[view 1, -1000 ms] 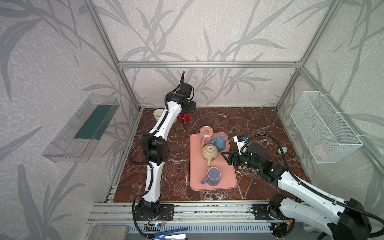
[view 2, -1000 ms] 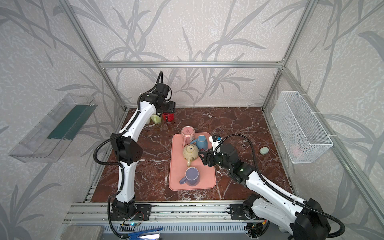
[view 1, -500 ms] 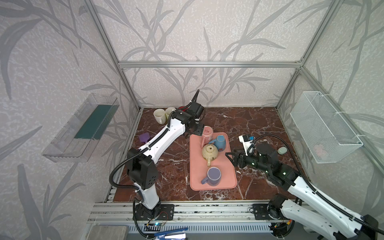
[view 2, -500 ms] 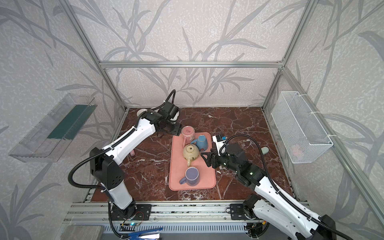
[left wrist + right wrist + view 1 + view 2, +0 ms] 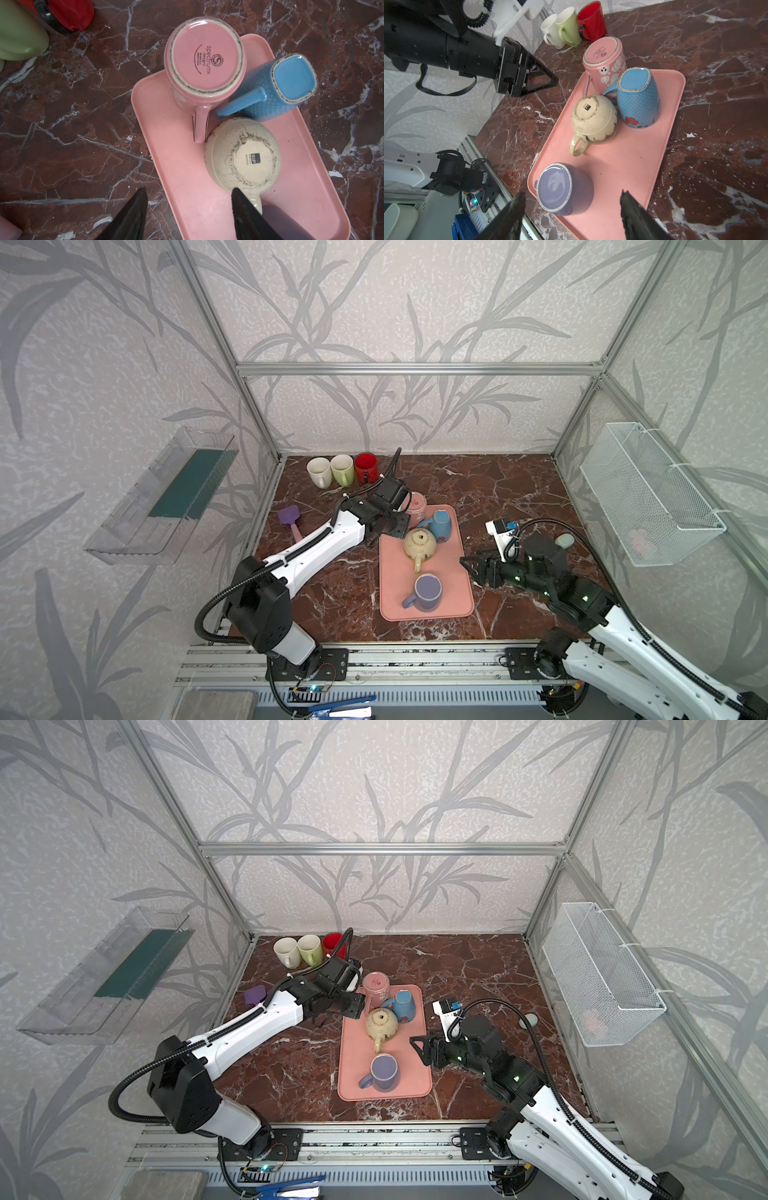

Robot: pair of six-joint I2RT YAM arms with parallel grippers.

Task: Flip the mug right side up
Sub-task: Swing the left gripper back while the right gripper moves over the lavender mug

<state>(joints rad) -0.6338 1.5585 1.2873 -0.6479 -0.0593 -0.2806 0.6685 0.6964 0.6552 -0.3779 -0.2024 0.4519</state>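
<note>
Marble top [image 5: 498, 489]: inverted pink mug [image 5: 417, 506] (on tray [image 5: 453, 568]) beside left jaws; both pairs parted.

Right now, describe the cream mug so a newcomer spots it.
A pink tray lies on the marble table. At its middle, between the blue mug and the purple mug, stands the cream mug. It alone is round-bellied, with a black square stamp on its upturned base.
</note>
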